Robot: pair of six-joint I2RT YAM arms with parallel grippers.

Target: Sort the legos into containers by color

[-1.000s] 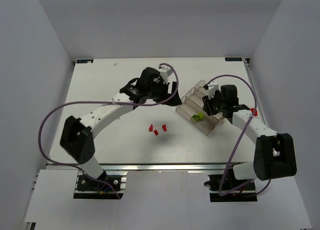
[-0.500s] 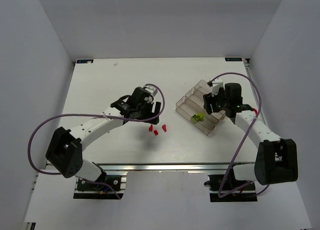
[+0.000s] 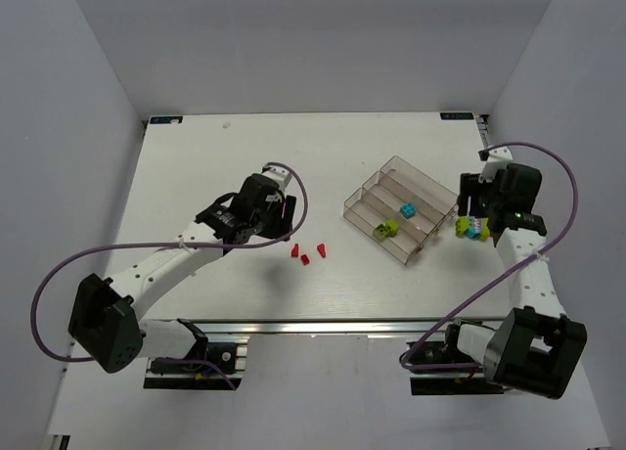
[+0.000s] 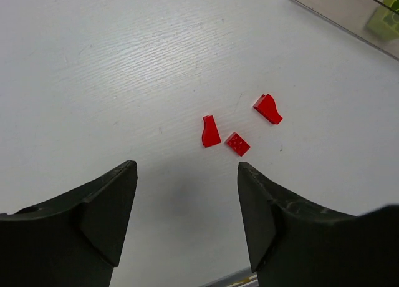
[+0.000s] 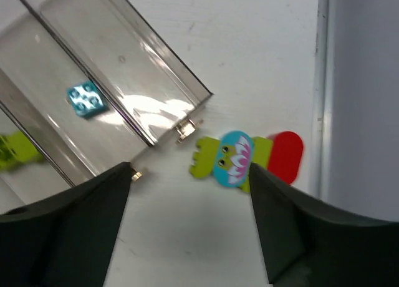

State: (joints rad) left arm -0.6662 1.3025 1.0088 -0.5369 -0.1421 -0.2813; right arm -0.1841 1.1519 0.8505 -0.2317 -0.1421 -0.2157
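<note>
Three red legos [image 4: 237, 143] lie loose on the white table, just ahead of my open, empty left gripper [image 4: 186, 168]; in the top view they [image 3: 305, 258] sit right of that gripper [image 3: 282, 218]. The clear divided tray [image 3: 370, 194] holds a cyan brick [image 3: 406, 210] and a yellow-green brick [image 3: 388, 229] in separate compartments. My right gripper [image 5: 190, 168] is open and empty, right of the tray's corner [image 5: 198, 95]. Ahead of it lies a yellow-green piece with a cyan flower-print round [image 5: 234, 159], beside a red rounded piece [image 5: 285, 155].
The table's right edge and the grey wall [image 5: 358, 112] stand close beside the red rounded piece. The left wrist view catches the tray's near corner [image 4: 330, 9] at top right. Purple cables loop off both arms.
My left gripper has shifted a little left and toward the near side, beside the red legos. My right gripper has moved off the tray to its right; a cyan brick now shows inside.
</note>
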